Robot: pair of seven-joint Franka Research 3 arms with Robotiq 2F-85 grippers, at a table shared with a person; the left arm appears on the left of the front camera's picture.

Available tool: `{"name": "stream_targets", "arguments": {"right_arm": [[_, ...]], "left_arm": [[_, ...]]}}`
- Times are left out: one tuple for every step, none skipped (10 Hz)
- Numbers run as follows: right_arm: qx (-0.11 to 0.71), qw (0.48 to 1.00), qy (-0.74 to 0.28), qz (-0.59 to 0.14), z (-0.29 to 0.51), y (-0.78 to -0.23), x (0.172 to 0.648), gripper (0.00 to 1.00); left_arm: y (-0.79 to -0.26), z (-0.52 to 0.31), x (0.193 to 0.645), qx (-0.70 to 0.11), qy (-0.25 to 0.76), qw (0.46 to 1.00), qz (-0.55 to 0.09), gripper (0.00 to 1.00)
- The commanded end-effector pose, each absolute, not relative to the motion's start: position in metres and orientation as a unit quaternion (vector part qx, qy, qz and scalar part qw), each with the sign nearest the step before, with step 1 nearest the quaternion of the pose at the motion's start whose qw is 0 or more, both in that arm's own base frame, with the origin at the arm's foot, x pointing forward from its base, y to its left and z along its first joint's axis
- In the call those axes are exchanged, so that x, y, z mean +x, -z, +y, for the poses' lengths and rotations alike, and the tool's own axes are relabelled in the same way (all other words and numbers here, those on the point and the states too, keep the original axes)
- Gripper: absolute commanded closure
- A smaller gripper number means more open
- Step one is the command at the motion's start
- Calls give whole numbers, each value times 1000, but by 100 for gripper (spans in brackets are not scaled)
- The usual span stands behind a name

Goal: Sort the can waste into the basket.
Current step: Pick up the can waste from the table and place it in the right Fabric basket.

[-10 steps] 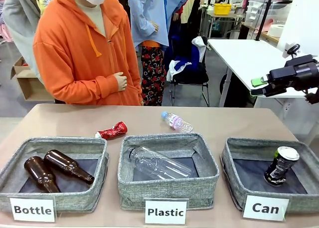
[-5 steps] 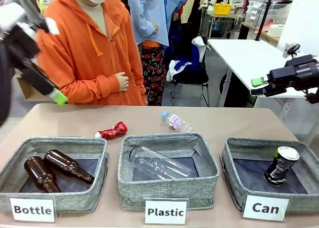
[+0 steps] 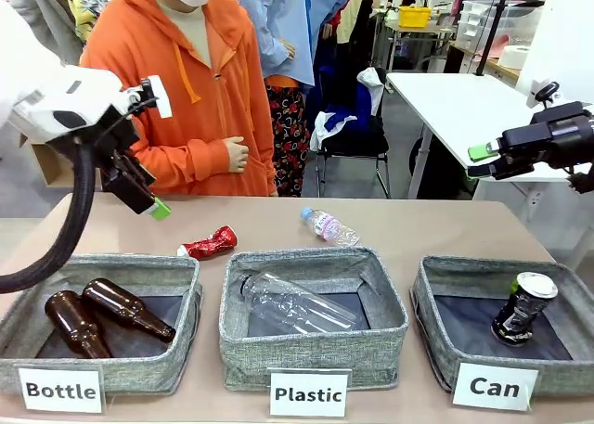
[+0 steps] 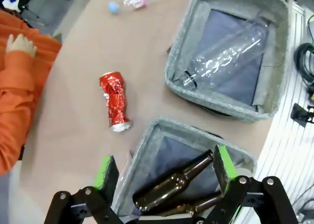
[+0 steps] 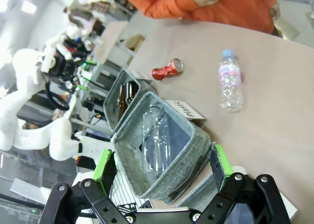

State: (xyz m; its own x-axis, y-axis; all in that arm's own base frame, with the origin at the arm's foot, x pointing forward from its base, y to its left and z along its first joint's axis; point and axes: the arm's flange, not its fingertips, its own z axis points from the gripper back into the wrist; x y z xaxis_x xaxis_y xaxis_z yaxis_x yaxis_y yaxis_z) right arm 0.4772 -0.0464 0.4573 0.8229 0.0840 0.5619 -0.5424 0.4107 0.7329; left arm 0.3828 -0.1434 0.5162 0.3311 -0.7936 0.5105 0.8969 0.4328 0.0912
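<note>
Two left to sort, first the crushed red can (image 3: 208, 243) on the table (image 3: 418, 224), just behind the Bottle bin (image 3: 121, 260), well apart from the Can basket (image 3: 422, 299) at far right (dark can (image 3: 524, 308) already inside). Looks like the reach step: left gripper (image 4: 163, 163) hovering over the Bottle bin's far side, fingers spread, empty. Calls next for dropping onto the can, closing, then carrying past the Plastic bin (image 3: 311, 257). Right gripper (image 3: 478, 161) parked high, likewise open. Small plastic bottle (image 3: 329, 226) lying near that route
</note>
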Motion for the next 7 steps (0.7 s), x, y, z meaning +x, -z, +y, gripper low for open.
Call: {"name": "stream_targets", "arguments": {"right_arm": [[506, 807, -203, -229, -48, -458, 476, 0], [506, 807, -203, -229, -48, -458, 476, 0], [506, 807, -203, -229, -48, -458, 476, 0], [506, 807, -203, -229, -48, -458, 476, 0], [506, 807, -203, -229, -48, -458, 476, 0], [506, 807, -203, -229, -48, -458, 476, 0], [506, 807, -203, -229, -48, -458, 476, 0]], "left_arm": [[-532, -132, 379, -109, 522, 811, -240, 0], [-532, -132, 379, -109, 522, 811, -240, 0], [-522, -137, 382, -107, 523, 808, -248, 0], [-515, -138, 401, -108, 516, 813, -247, 0], [-508, -142, 418, -113, 518, 811, -246, 0], [-498, -150, 432, -114, 519, 811, -245, 0], [-485, -160, 445, -108, 518, 813, -242, 0]]}}
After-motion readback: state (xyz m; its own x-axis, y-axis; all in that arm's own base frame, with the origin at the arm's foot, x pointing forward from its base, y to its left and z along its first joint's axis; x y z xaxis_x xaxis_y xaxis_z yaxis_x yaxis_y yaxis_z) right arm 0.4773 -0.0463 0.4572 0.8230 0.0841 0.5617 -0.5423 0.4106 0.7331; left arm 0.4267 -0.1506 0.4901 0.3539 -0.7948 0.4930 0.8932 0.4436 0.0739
